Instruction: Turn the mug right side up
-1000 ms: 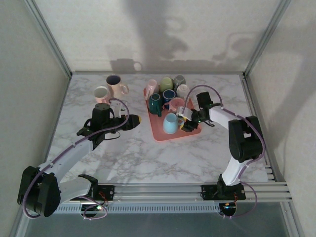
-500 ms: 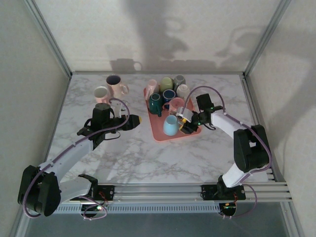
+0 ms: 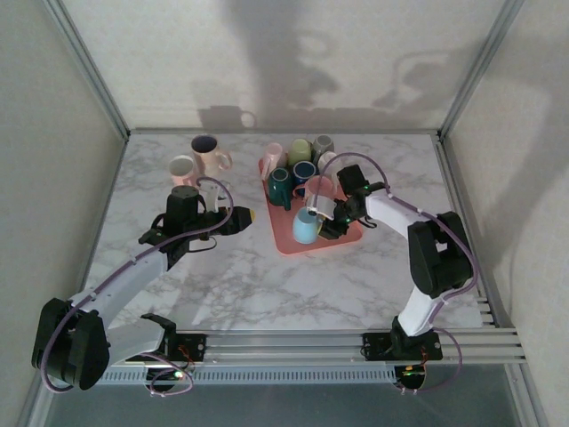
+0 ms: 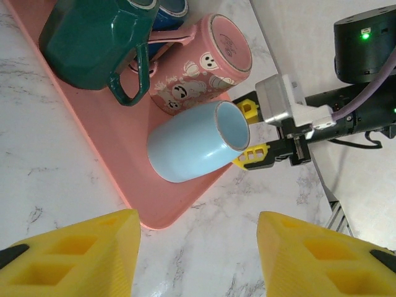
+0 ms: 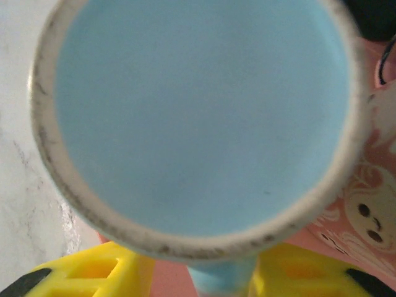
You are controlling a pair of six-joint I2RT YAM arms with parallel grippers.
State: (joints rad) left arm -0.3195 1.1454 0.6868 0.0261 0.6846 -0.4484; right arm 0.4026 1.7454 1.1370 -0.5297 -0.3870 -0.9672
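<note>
A light blue mug [image 3: 307,224] stands upside down near the front edge of the pink tray [image 3: 286,242], its base facing up. My right gripper [image 3: 332,222] is at the mug's handle, open. In the right wrist view the blue mug's base [image 5: 198,117] looms close, and its handle [image 5: 223,281] sits between the yellow fingers [image 5: 93,272], with a gap on the left side. The left wrist view shows the blue mug [image 4: 192,145] with the right gripper [image 4: 249,133] straddling its handle. My left gripper [image 4: 198,247] hovers open over the marble, left of the tray, holding nothing.
A pink face-printed mug [image 4: 204,68] and a dark green mug [image 4: 93,37] stand right behind the blue one. Several more mugs crowd the tray's back [image 3: 307,156]. Two mugs [image 3: 206,149] stand on the table at the back left. Bare marble spreads in front of the tray.
My right gripper has slid left along the tray up to the blue mug's handle, and its arm has swung with it. The left arm has not moved.
</note>
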